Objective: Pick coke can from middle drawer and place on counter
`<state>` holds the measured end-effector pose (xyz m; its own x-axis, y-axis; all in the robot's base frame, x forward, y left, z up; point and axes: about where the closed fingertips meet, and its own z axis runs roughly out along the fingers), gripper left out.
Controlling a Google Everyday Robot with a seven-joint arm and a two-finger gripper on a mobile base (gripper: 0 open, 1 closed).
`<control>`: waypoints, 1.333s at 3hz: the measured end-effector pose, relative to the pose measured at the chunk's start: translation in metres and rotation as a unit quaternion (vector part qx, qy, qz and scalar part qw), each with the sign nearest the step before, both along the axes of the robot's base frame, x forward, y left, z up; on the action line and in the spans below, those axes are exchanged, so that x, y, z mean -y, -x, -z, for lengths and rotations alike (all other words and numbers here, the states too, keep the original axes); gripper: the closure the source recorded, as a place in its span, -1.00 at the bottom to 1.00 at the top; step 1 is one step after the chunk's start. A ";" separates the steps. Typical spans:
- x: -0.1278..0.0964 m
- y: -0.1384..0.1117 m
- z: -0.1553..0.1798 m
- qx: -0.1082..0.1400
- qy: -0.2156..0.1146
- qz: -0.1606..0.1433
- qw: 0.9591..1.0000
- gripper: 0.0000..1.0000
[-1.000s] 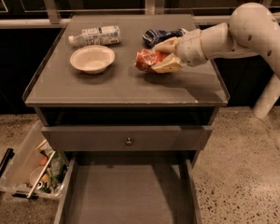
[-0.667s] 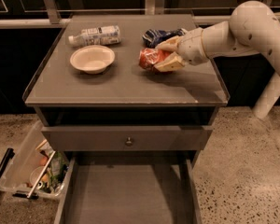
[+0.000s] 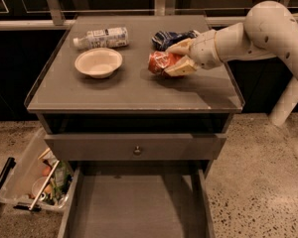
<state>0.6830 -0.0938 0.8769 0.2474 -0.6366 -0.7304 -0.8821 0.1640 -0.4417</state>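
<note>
In the placing step, the gripper (image 3: 175,58), low over the table (image 3: 129,90), had its fingers (image 3: 182,69) opening to release the coke can (image 3: 159,62), so backing away seemed next.

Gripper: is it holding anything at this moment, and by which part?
The gripper is letting go of the coke can, fingers opening at the end nearest the arm, over the counter.

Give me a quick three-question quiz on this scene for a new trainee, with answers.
1. True or false: the coke can lies in the middle drawer.
2. The hand, over the right side of the counter, is letting go of: A nothing, B the coke can, C a cup?
3. Fill in: in the camera view, the white bowl sits ___ of the can.
Key: 1 false; 2 B; 3 left.
</note>
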 end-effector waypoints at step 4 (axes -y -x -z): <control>0.000 0.000 0.000 0.000 0.000 0.000 1.000 -1.00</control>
